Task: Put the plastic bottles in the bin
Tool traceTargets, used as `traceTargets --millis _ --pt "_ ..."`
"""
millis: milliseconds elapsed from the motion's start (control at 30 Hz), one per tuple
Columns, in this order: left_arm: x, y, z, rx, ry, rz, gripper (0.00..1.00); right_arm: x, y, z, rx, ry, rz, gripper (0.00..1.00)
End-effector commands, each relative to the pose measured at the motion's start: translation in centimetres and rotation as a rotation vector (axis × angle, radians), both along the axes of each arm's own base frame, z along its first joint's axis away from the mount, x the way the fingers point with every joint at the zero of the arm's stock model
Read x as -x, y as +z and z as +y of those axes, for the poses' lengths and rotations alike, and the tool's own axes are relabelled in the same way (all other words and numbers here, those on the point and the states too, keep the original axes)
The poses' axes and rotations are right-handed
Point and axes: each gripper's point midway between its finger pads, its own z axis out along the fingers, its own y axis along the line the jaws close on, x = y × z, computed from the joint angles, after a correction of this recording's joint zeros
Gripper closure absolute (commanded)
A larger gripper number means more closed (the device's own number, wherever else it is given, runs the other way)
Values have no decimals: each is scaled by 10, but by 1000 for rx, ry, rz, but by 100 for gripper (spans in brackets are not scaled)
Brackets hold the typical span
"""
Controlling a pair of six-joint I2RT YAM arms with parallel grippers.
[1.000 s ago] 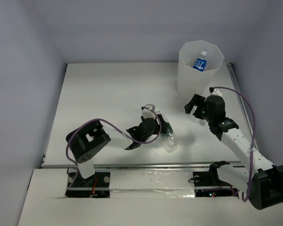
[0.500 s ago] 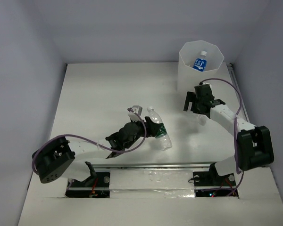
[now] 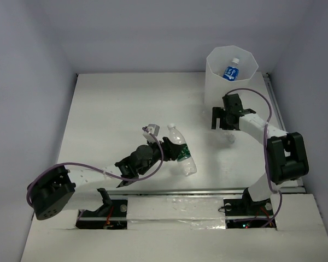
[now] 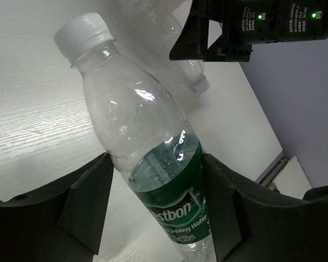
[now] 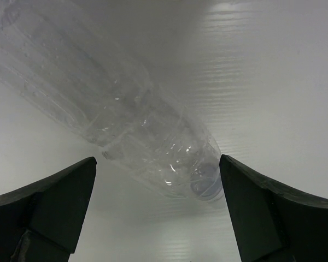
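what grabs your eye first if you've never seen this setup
The green-labelled bottle clamped in the left gripper, over the middle of the table, stands out most. At the back right, the tall white bin holds a blue-labelled bottle. Just in front of it, the right gripper hangs open over a clear bottle lying flat.

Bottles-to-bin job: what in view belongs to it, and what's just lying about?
Job:
- bin
- blue-label bottle, inside it
- green-label bottle, gripped by the left tool
- clear bottle, lying on the table under the open right tool

Lying about:
- nothing loose that I can see; the rest is rig
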Motion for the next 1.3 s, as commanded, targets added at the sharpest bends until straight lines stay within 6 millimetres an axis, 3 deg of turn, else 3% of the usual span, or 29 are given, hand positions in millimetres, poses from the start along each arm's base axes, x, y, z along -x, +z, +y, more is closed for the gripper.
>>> traceTargets --millis 0,33,133,333,500,600,767,900,1267 --pt "0 17 -1 49 -9 -41 55 -4 11 24 -70 110 -19 0" --pt "0 18 -2 50 -9 -40 55 -1 15 37 -101 149 -29 1" --pt "0 17 -2 50 -9 -38 55 8 14 50 -123 170 -27 9" --pt "-2 16 -2 45 2 -37 55 24 9 59 -121 115 -22 26" --pt "-3 14 -3 41 2 -35 55 40 9 78 -139 128 -41 24" --pt "-3 13 -4 42 -1 -31 55 37 14 82 -142 127 -54 16" --pt "-3 14 -3 45 2 -33 55 15 18 76 -73 80 -56 13" --pt "-4 16 1 43 18 -40 55 9 8 69 -14 33 -23 12" --pt "-6 24 4 61 35 -55 55 13 -14 75 59 49 58 37"
